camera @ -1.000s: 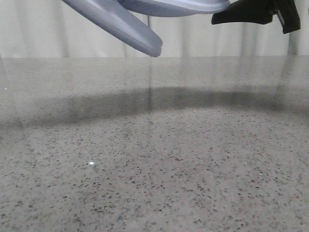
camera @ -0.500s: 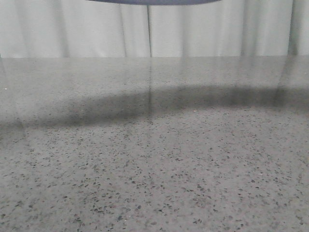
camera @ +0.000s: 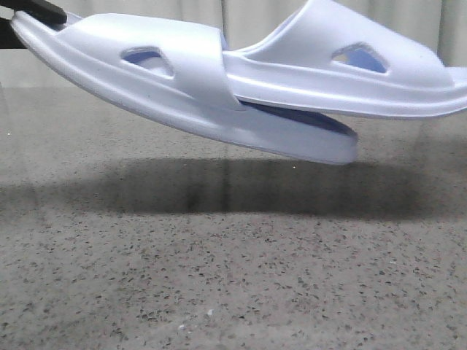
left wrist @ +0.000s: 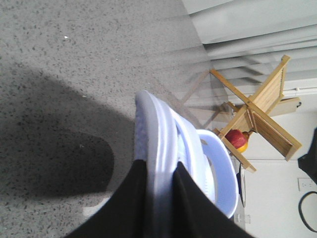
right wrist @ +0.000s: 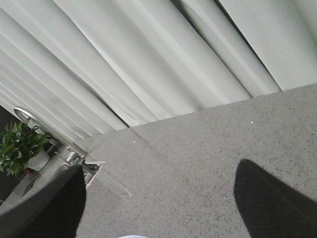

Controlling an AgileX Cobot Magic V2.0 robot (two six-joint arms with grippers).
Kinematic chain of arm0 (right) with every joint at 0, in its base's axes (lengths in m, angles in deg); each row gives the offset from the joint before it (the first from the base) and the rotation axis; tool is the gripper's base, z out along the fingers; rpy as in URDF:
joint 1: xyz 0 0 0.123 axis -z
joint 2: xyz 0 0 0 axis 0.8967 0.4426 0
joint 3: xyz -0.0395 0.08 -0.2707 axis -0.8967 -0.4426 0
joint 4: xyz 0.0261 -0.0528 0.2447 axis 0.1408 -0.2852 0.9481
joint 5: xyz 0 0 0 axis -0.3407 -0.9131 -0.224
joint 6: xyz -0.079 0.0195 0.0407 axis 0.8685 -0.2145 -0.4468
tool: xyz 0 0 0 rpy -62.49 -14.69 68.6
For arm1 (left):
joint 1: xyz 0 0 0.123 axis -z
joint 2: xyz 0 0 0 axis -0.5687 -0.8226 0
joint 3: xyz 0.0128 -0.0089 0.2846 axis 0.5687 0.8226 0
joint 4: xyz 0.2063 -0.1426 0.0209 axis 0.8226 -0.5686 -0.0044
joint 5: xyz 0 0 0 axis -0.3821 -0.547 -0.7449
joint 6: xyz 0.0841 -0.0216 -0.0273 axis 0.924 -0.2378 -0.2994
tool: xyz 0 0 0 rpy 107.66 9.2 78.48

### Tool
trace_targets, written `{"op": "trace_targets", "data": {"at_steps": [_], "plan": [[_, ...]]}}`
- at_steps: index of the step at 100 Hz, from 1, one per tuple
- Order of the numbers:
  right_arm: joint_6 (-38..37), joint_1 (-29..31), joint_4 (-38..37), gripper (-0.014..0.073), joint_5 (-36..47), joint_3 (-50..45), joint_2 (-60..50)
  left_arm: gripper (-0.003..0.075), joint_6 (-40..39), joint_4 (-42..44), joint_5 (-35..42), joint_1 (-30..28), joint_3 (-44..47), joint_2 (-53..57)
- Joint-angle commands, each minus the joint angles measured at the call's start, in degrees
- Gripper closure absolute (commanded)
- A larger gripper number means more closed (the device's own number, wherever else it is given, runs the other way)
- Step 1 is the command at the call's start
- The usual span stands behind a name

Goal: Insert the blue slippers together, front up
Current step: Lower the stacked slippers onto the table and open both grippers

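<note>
Blue slippers point(camera: 219, 95): pair, nested, held above the table point(camera: 233, 277). Left pincer point(left wrist: 161, 198): clamped on one slipper's heel. Right pincer point(right wrist: 158, 198): fingers wide apart, a sliver of slipper between them.

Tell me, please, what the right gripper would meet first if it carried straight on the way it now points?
Probably the speckled table: the right gripper has its fingers spread with only bare tabletop between them, and the pleated curtain beyond. Depth is unclear, so it could instead pass over the far edge.
</note>
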Motion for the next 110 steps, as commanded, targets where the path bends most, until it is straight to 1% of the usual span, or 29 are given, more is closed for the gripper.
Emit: {"op": "trace_targets", "data": {"at_steps": [1,34,56,68,76,81,88,95,100,110], "plan": [[1.16,0.37,3.12,0.0053,-0.72,1.92,-1.11,0.0704,-0.18,-3.81,-0.62,0.32,-1.64,-0.52],[1.16,0.37,3.12,0.0053,-1.07,1.92,-1.11,0.0704,2.49,-4.16,3.47,0.32,-1.64,-5.55],[1.16,0.37,2.99,0.0053,-1.07,1.92,-1.11,0.0704,6.35,-4.25,3.58,0.32,-1.64,-8.48],[1.16,0.37,2.99,0.0053,-1.14,1.92,-1.11,0.0704,6.61,-4.25,3.58,0.32,-1.64,-9.84],[1.16,0.37,2.99,0.0053,-1.14,1.92,-1.11,0.0692,8.01,-4.42,3.48,0.32,-1.64,-10.49],[1.16,0.37,2.99,0.0053,-1.14,1.92,-1.11,0.0665,8.27,-4.58,3.48,0.32,-1.64,-10.73],[1.16,0.37,2.99,0.0053,-1.14,1.92,-1.11,0.0595,9.25,-4.99,3.48,0.32,-1.64,-10.81],[1.16,0.37,2.99,0.0053,-1.14,1.92,-1.11,0.0499,9.35,-5.12,3.48,0.32,-1.64,-10.81],[1.16,0.37,2.99,0.0053,-1.14,1.92,-1.11,0.0413,9.35,-5.12,3.71,0.32,-1.64,-10.81],[1.16,0.37,2.99,0.0053,-1.14,1.92,-1.11,0.0281,9.77,-5.12,4.82,0.32,-1.64,-10.81]]}}
